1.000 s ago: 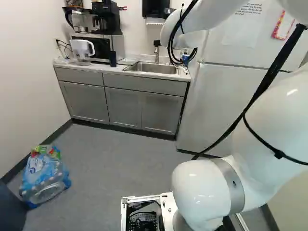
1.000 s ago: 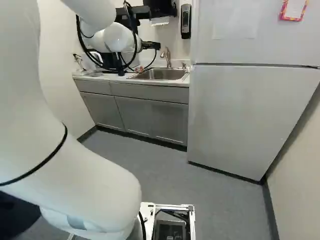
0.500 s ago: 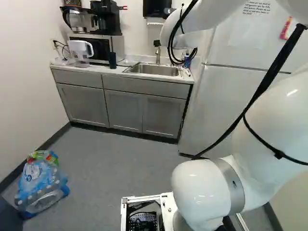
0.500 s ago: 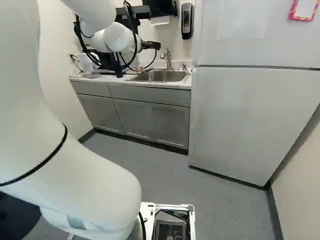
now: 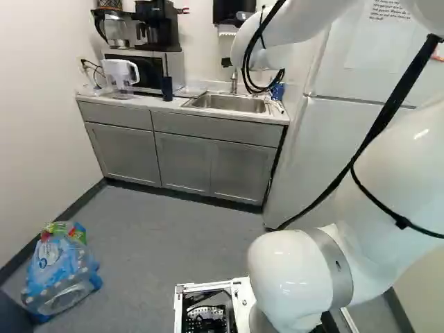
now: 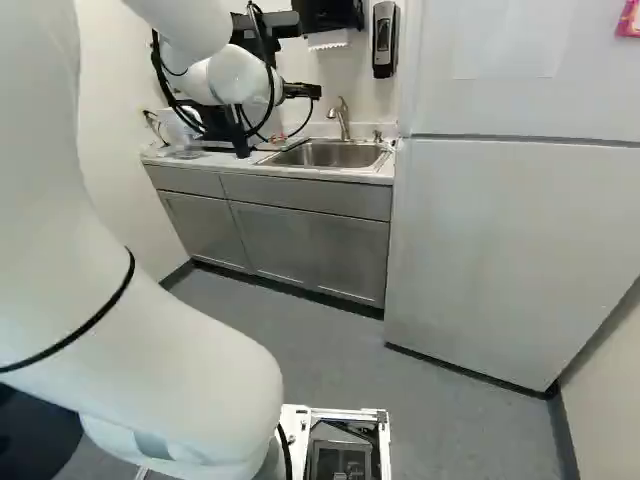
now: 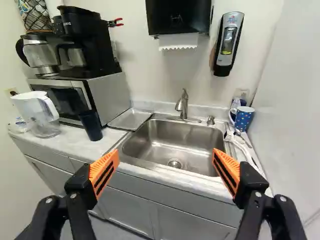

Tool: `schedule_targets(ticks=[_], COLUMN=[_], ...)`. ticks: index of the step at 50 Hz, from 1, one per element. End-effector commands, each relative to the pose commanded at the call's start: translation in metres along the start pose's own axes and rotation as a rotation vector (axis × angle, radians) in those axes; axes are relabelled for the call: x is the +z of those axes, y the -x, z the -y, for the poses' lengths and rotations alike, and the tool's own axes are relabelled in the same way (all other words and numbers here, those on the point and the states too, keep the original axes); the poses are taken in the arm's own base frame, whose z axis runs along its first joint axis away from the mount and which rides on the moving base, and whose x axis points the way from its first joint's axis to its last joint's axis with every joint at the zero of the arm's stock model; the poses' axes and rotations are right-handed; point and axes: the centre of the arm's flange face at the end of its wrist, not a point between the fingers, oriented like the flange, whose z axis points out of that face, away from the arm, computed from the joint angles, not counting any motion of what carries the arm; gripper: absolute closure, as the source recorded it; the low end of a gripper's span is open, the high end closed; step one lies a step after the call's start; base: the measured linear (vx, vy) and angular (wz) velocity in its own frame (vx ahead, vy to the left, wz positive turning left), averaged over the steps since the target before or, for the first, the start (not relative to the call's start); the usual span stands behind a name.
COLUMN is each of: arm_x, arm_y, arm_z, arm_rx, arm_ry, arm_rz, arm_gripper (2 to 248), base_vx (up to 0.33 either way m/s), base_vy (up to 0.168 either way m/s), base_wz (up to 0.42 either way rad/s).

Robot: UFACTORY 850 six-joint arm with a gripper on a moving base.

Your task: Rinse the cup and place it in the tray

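Observation:
Part of the black gripper [image 6: 302, 91] shows at the arm's end in the right base view, its fingertips hidden there. In the wrist view the gripper [image 7: 165, 171] stands wide open, nothing between its orange pads. Ahead of it lies the steel sink [image 7: 172, 145] with its faucet [image 7: 183, 105]. A blue dotted mug [image 7: 243, 119] stands beside the sink near the fridge. On the sink's other side a shallow metal tray [image 7: 130, 119] lies on the counter, and a dark blue cup [image 7: 91, 125] stands beside it. Which cup is meant, I cannot tell.
A clear pitcher [image 7: 39, 114] stands by the microwave [image 7: 107, 95], which carries a coffee maker [image 7: 87, 45]. The fridge [image 6: 500, 240] rises beside the counter. Wrapped bottles [image 5: 61, 270] lie on the floor by the wall. A soap dispenser [image 7: 229, 44] hangs above the sink.
The base has moved: counter, sink and fridge have shifted rightward in both base views and look slightly nearer. The arm keeps its pose against its lowest joint.

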Motion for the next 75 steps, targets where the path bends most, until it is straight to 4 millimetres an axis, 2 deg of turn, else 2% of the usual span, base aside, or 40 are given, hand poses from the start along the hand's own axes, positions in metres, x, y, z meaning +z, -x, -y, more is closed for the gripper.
schedule_targets(ticks=[34,75], arm_x=[0.0,0.0], arm_y=[0.0,0.0], arm_z=[0.0,0.0], arm_rx=[0.0,0.0], arm_ry=[0.0,0.0], arm_rz=[0.0,0.0], arm_gripper=[3,3], base_vx=[0.135,0.175], base_vy=[0.037,0.017], base_wz=[0.076,-0.01])
